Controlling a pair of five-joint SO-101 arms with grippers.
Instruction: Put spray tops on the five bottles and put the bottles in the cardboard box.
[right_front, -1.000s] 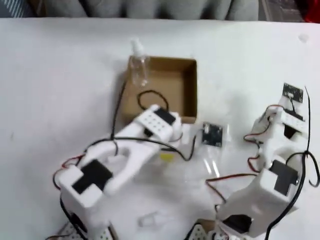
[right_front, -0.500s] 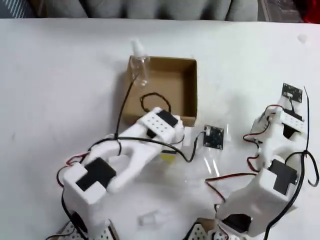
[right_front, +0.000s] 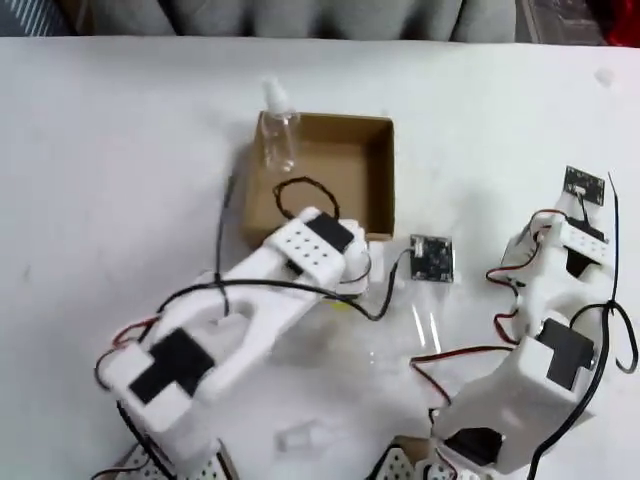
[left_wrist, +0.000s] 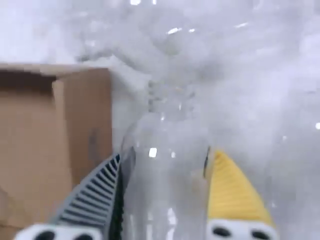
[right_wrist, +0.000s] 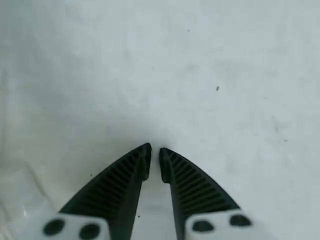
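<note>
My left gripper (left_wrist: 162, 160) is shut on a clear bottle (left_wrist: 165, 150) with a bare threaded neck and no spray top, held next to the cardboard box (left_wrist: 60, 140). From above, the left arm's wrist (right_front: 310, 245) lies at the near wall of the open box (right_front: 380, 170). One clear bottle with a white spray top (right_front: 278, 125) stands at the box's far left corner. More clear bottles (right_front: 425, 330) lie on the table between the arms, hard to make out. My right gripper (right_wrist: 155, 152) is shut on nothing, just above bare white table.
The right arm (right_front: 560, 245) sits at the table's right side, well away from the box. A small clear piece (right_front: 300, 437) lies near the front edge between the arm bases. Loose cables hang off both arms. White table (right_front: 120, 150) stretches to the left and behind the box.
The left arm has shifted a little, its wrist staying at the near wall of the box. The right arm and the capped bottle have stayed put.
</note>
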